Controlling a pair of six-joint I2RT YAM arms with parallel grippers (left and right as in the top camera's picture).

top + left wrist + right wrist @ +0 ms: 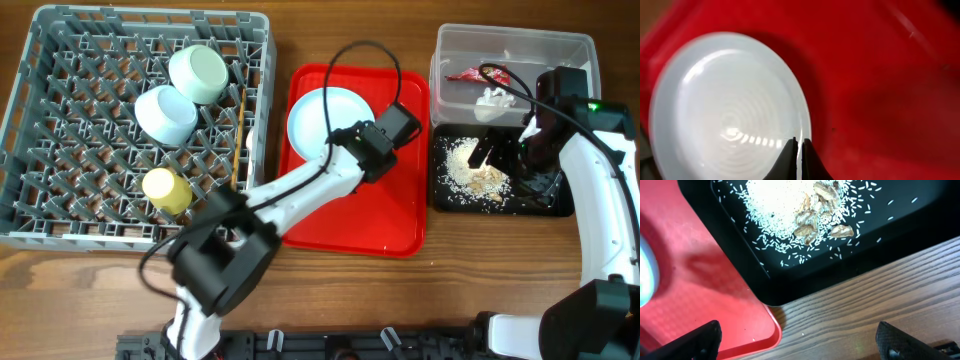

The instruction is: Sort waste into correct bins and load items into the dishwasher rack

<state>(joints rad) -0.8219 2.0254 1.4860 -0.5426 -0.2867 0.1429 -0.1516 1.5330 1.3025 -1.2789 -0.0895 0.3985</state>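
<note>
The white plate (315, 115) lies on the red serving tray (350, 220). My left gripper (340, 137) is shut above the plate's right rim; the left wrist view shows its fingertips (799, 142) over the rim of the plate (725, 110). The grey rack (140, 14) holds the green bowl (198, 73), the blue bowl (165, 113), the yellow cup (165, 188) and the chopstick (238, 140). My right gripper (500, 150) is open and empty above the black tray (445, 200), which holds rice scraps (470, 165). The fork is out of view.
The clear tub (510, 45) at the back right holds the red wrapper (475, 75) and the white tissue (492, 100). In the right wrist view the black tray (790, 287) with rice (785, 205) sits against the red tray's corner (700, 295); a few grains lie loose.
</note>
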